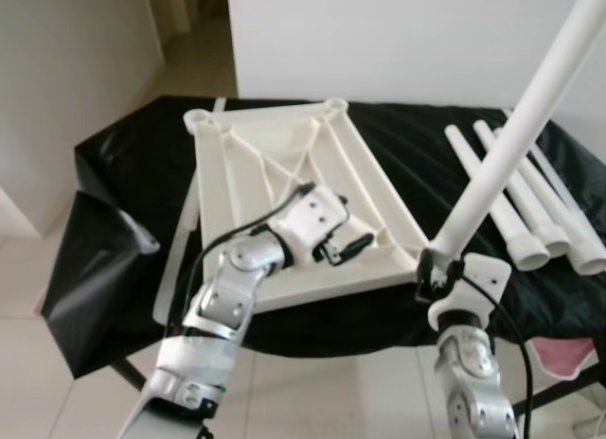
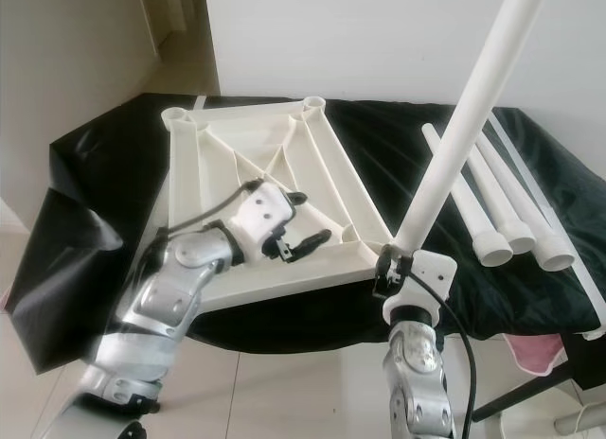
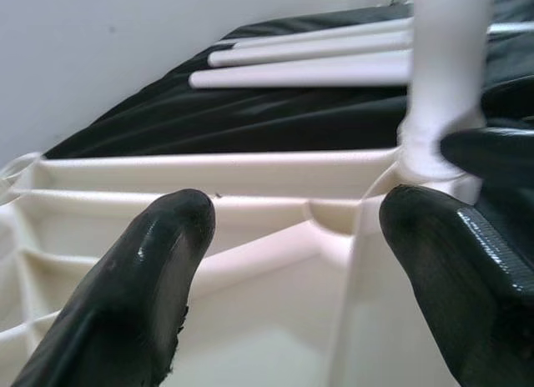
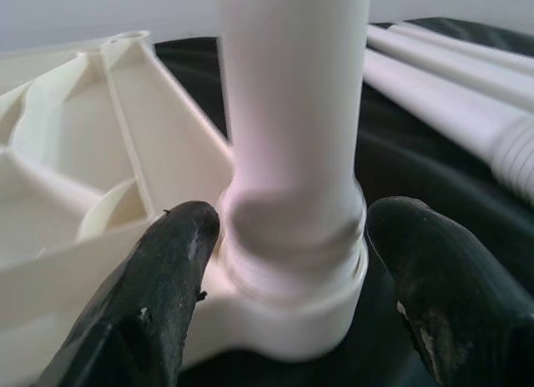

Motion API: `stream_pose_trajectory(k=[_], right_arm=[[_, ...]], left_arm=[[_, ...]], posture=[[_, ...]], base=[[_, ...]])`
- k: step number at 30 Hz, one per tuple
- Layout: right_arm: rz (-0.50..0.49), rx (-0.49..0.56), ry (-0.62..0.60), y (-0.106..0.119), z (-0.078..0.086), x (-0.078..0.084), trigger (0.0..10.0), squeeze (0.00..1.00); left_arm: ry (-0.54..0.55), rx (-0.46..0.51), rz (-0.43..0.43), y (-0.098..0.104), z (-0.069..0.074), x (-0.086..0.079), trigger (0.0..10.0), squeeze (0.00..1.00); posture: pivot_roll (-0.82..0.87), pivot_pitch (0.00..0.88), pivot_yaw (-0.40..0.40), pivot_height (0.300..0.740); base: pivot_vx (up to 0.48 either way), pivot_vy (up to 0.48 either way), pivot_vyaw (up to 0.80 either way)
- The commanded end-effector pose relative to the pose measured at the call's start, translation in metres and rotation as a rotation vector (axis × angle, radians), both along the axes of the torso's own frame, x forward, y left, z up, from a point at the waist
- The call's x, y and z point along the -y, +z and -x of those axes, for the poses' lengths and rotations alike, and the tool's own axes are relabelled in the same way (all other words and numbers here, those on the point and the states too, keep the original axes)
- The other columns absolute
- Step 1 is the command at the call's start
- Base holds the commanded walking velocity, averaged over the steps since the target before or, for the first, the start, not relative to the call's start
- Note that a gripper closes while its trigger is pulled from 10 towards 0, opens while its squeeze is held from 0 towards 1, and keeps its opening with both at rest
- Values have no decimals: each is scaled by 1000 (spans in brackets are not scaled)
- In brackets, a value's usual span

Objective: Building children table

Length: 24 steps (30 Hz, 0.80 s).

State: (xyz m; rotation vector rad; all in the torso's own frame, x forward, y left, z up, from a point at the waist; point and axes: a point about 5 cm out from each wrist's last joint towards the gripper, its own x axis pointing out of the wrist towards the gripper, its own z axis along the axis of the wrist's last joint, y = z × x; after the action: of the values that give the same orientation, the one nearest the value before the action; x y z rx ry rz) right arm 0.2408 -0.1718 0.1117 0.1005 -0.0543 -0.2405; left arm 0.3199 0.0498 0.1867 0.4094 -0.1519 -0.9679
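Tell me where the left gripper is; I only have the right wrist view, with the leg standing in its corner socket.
Observer: The left gripper is over the underside of the upturned tabletop, close to that same corner, fingers apart with nothing between them.
Operator: Which sockets are still empty?
Observer: The two far corner sockets are empty. The left arm hides the near left one.
Operator: How many spare legs are there?
Observer: Three loose legs lie side by side on the black cloth, on the right of the tabletop.
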Motion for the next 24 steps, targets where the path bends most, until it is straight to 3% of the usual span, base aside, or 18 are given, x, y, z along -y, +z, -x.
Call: stream_pose_trajectory(k=[1,10,12,17,19,21,24], right_arm=[[-15,6,11,1,2,-1,10000,0],[-13,-37,11,-7,14,3,10000,0],[-24,-60,14,-10,16,5,10000,0],[-34,-77,13,-13,17,6,10000,0],[-46,-84,15,-14,16,6,10000,0],[-46,-84,15,-14,16,6,10000,0],[-61,-80,36,-13,12,5,10000,0]], left_arm=[[162,45,49,3,-9,-7,10000,0],[186,56,25,3,-17,-17,10000,0],[203,61,-54,-5,-24,-27,10000,0],[228,50,-92,-11,-29,-37,10000,0],[301,37,-124,-15,-38,-48,10000,0],[301,37,-124,-15,-38,-48,10000,0],[469,23,-206,-22,-53,-73,10000,0]], posture=[[-77,0,-12,740],[-86,0,-12,740],[-90,0,-8,740],[-91,1,-7,740],[-92,11,1,740],[-92,11,1,740],[-92,19,7,740]], base=[[0,0,0],[0,0,0],[0,0,0],[0,0,0],[0,0,0],[0,0,0],[0,0,0]])
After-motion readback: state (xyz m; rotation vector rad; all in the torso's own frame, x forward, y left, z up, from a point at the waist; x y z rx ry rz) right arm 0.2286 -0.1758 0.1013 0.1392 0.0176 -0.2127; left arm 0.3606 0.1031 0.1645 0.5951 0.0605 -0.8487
